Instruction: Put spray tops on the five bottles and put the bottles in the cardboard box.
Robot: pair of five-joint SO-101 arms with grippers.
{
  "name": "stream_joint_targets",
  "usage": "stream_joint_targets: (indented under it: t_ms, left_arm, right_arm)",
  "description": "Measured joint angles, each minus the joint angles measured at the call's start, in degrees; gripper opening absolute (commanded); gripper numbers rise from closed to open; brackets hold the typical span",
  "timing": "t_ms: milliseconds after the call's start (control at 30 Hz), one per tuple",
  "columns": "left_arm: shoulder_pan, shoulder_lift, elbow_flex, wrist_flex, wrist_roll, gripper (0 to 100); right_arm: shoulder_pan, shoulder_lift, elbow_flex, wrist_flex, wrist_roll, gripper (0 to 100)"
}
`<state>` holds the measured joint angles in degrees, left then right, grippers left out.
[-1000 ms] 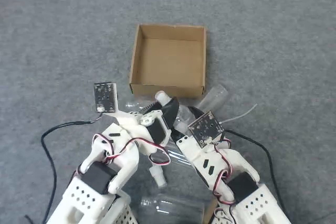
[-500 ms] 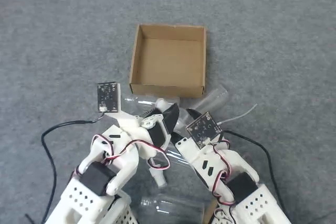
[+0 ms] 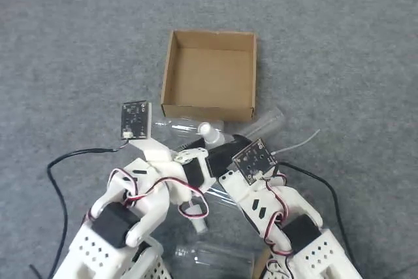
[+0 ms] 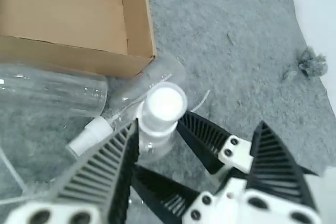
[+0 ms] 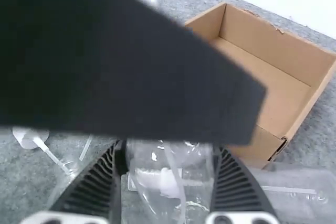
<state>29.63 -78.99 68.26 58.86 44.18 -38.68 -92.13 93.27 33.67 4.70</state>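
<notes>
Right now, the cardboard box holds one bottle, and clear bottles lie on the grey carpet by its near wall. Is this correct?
No. The cardboard box holds no bottle, as the high view shows. The clear bottles do lie on the grey carpet by its near wall.

Clr bottle (image 5: 168, 177) held; others (image 3: 173, 125) nr box (image 3: 208, 110).

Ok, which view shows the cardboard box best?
The high view: the whole cardboard box shows from above, all four walls and its bare floor. The left wrist view catches one corner. The right wrist view shows much of the inside, but a dark shape near the camera hides one side.
</notes>
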Motion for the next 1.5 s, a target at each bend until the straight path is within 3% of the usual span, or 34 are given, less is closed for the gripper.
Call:
stream_joint_targets:
  t_ms: [367,833,1267,1500]
  left_arm:
    - [-13.9,0.0,-5.6,1.8,1.1,32]
    - [-26.7,0.0,-5.8,1.8,1.1,32]
    - [-26.8,-0.1,-1.1,1.8,1.1,32]
    - [-18.3,-0.1,1.1,1.8,1.3,32]
  right_arm:
    - [0.0,0.0,0.0,0.0,0.0,5.8]
    - [0.0,0.0,-0.1,0.0,0.0,5.8]
    - [0.0,0.0,-0.1,0.0,0.0,5.8]
    - [0.0,0.0,-0.1,0.0,0.0,5.8]
